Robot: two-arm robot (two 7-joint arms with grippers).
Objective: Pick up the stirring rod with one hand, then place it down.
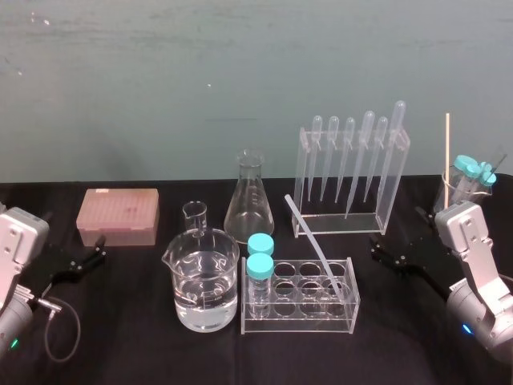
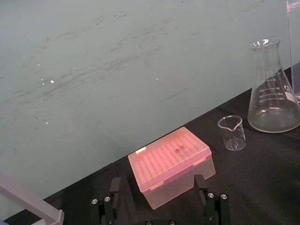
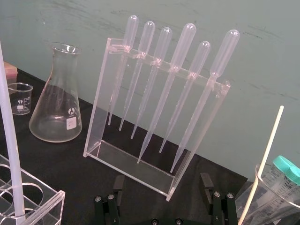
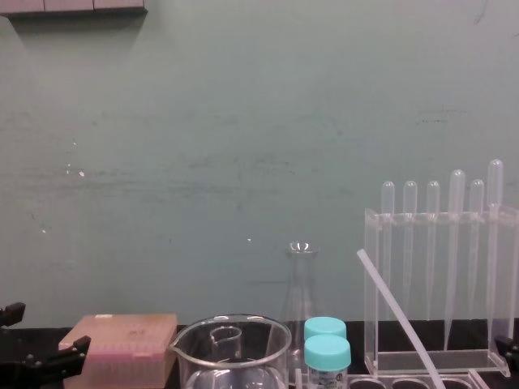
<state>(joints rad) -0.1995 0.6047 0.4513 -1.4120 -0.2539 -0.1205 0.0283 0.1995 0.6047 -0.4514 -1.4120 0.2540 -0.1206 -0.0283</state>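
Nearest us, the left tool (image 2: 158,187) and right tool (image 3: 162,185) hover empty, fingers apart, at either side of the table (image 1: 128,329). Farther in, we find the stirring rod (image 1: 313,241) leaning in the tube rack (image 1: 300,318), its foot blurred behind clear plastic.

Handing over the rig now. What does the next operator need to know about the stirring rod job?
Left gripper: open, empty, low at the left of the black table, by the pink plastic tip box.
Right gripper: open, empty, at the right, beside the clear pipette rack.
Thin translucent whitish stirring rod: leaning in the clear tube rack, lower end in a right-hand well.
Done: nothing; the rod is not yet grasped.
Left: grasp, lift, set down. The right gripper looks nearer.
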